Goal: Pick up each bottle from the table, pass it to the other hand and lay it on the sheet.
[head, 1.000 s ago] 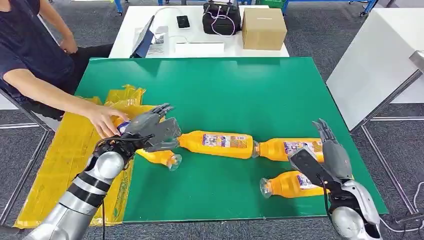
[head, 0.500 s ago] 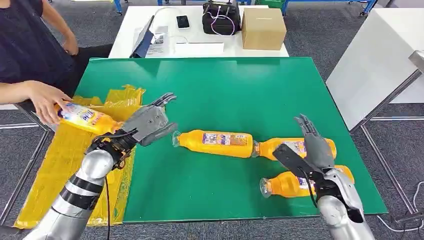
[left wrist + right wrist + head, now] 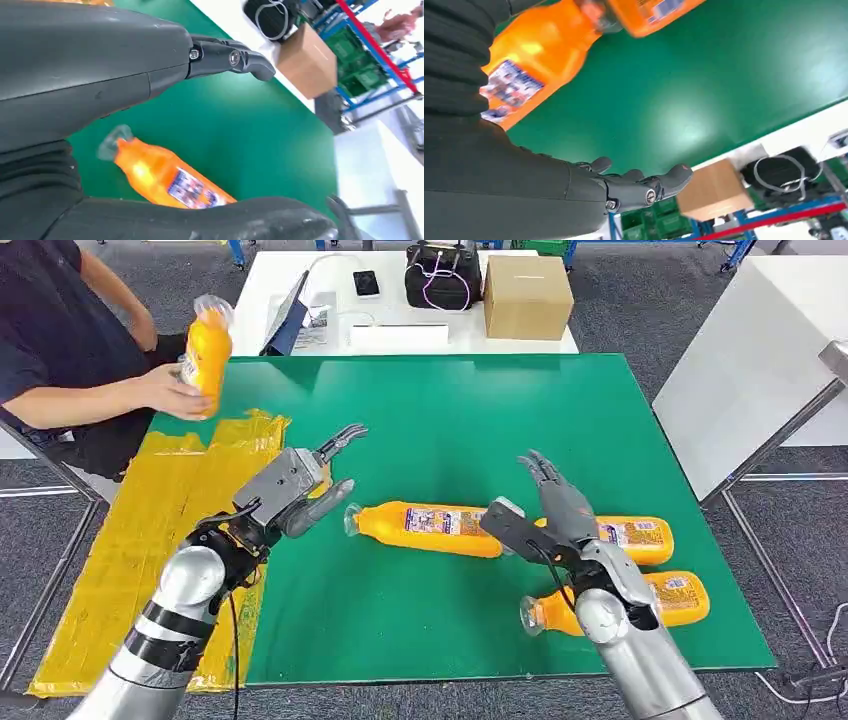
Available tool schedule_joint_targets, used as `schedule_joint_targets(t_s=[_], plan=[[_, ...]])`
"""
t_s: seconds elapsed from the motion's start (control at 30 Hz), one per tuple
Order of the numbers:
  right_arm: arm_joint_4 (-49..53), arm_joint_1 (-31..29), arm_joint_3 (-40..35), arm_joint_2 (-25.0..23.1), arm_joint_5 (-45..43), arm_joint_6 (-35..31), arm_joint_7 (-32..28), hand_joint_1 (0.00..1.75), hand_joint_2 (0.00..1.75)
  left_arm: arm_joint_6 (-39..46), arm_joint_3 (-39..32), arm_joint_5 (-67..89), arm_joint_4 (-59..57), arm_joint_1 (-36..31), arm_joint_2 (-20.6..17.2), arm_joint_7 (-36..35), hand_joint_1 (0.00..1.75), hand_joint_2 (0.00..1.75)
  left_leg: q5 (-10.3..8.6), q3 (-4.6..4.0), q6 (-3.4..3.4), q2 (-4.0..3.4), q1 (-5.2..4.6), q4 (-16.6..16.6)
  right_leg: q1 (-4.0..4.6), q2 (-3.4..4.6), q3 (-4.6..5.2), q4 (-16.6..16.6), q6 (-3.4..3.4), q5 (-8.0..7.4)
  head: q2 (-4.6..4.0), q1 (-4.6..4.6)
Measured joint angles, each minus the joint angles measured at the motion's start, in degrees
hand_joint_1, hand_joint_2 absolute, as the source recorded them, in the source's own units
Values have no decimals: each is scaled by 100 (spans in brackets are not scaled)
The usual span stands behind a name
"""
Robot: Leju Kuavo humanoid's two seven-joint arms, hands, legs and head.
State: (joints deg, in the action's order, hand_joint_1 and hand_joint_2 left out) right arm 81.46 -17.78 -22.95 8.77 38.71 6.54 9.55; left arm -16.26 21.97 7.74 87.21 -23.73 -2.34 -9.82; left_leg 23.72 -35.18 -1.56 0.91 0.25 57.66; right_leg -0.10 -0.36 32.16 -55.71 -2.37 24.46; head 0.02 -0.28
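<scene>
Three orange bottles lie on the green table: one in the middle, one to its right, one nearer the front edge. My left hand hovers open and holds nothing, between the yellow sheet and the middle bottle's cap. In the left wrist view that bottle lies below the spread fingers. My right hand is open above the junction of the middle and right bottles. The right wrist view has a bottle just under the hand. A person holds a fourth bottle upright beyond the sheet.
The person sits at the table's far left, arm reaching over the corner. A white table behind carries a cardboard box, a black bag and a phone. Another white table stands to the right.
The person has taken a bottle from beside my left hand and lifted it upright. My right hand has moved left and forward over the bottles. My left hand has shifted slightly right, empty.
</scene>
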Motion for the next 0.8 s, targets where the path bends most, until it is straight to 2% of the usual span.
schedule_joint_targets(t_s=[0.3,0.8], plan=[[-344,-195,-263,-142,-61,11,42,0,175,9,22,-120,74,52,96,26,0,0,0,0,0,0,0,0,0,0,0,0,0,0,0,0],[-1476,-611,-741,-335,-394,199,29,0,175,68,136,-789,260,99,441,83,0,0,0,-2,0,1,0,0,0,0,1,0,0,0,0,2]])
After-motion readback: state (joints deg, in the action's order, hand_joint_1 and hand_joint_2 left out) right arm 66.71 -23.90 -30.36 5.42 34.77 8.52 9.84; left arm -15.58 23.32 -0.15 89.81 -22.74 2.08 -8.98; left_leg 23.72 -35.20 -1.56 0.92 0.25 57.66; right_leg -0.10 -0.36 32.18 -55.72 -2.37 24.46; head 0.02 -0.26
